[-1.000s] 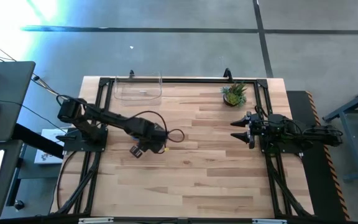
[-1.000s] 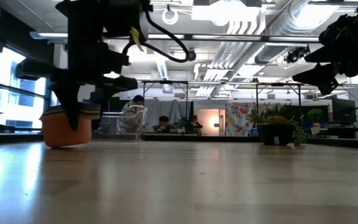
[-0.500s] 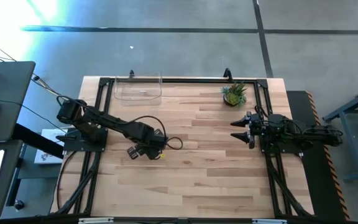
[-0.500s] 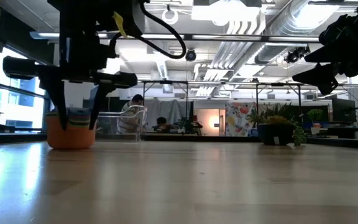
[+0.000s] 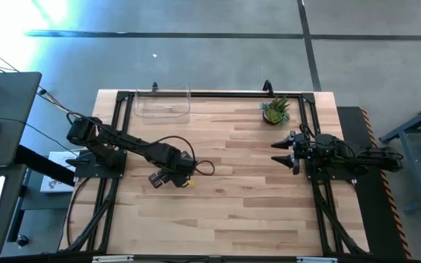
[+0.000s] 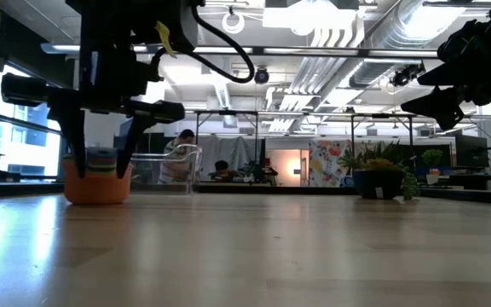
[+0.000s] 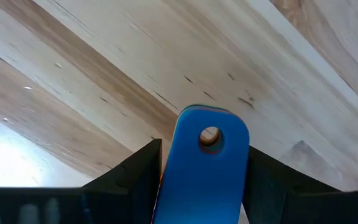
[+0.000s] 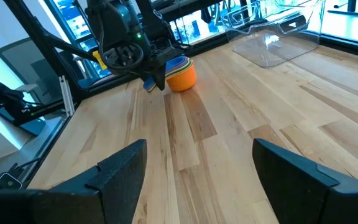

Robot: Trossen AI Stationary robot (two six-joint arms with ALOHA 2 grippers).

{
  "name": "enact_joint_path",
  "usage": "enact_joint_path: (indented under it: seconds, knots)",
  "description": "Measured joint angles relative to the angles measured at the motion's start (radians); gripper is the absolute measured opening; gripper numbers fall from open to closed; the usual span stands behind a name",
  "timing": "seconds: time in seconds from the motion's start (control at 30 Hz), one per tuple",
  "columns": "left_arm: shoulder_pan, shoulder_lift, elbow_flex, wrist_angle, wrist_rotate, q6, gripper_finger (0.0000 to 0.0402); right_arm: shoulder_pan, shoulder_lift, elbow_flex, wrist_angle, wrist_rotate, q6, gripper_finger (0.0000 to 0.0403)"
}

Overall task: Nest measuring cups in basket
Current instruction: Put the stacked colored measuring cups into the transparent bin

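Resting: nested measuring cups (image 6: 97,175) sit upright on the table (image 5: 232,190), left-middle area, orange cup outermost at the bottom, other coloured rims stacked inside
Handles: blue handle (image 7: 204,168) on top, hole near its tip, lying between the left pincer's fingers in the left wrist view
Left pincer (image 6: 101,141): directly over the stack, fingers (image 6: 72,153) reach down on either side of it, no clear gap visible on either side, partly spread, gripping nothing
Right pincer (image 5: 278,153): spread wide, empty, raised above the table at the right side, well apart from the stack
Basket (image 5: 162,104): clear bin at the table's far edge, left of centre, well apart from the cups, no cups inside
Potted plant (image 5: 275,110): far right part of the table
Background: person (image 6: 183,141) seated beyond the table in the low view
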Motion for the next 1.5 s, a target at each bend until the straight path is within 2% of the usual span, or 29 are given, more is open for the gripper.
enact_joint_path:
  seconds: [0.3, 0.7, 0.97, 1.3, 1.5]
  knots:
    - [-0.003, 0.000, 0.000, -0.007, 0.000, -0.010, 0.0184, 0.000, 0.000, 0.000, 0.000, 0.000, 0.000, 0.0284]
    - [0.000, 0.000, 0.001, -0.018, -0.001, -0.067, 0.0245, 0.000, 0.000, 0.000, 0.000, 0.000, 0.000, 0.0284]
    - [0.000, 0.001, 0.073, -0.067, -0.001, -0.126, 0.0248, 0.000, 0.000, 0.000, 0.000, 0.000, 0.000, 0.0284]
    - [0.011, 0.001, 0.186, -0.190, -0.001, -0.312, 0.0248, 0.000, 0.000, 0.000, 0.000, 0.000, 0.000, 0.0284]
    - [0.046, 0.001, 0.256, -0.235, -0.001, -0.604, 0.0245, 0.000, 0.000, 0.000, 0.000, 0.000, 0.000, 0.0284]
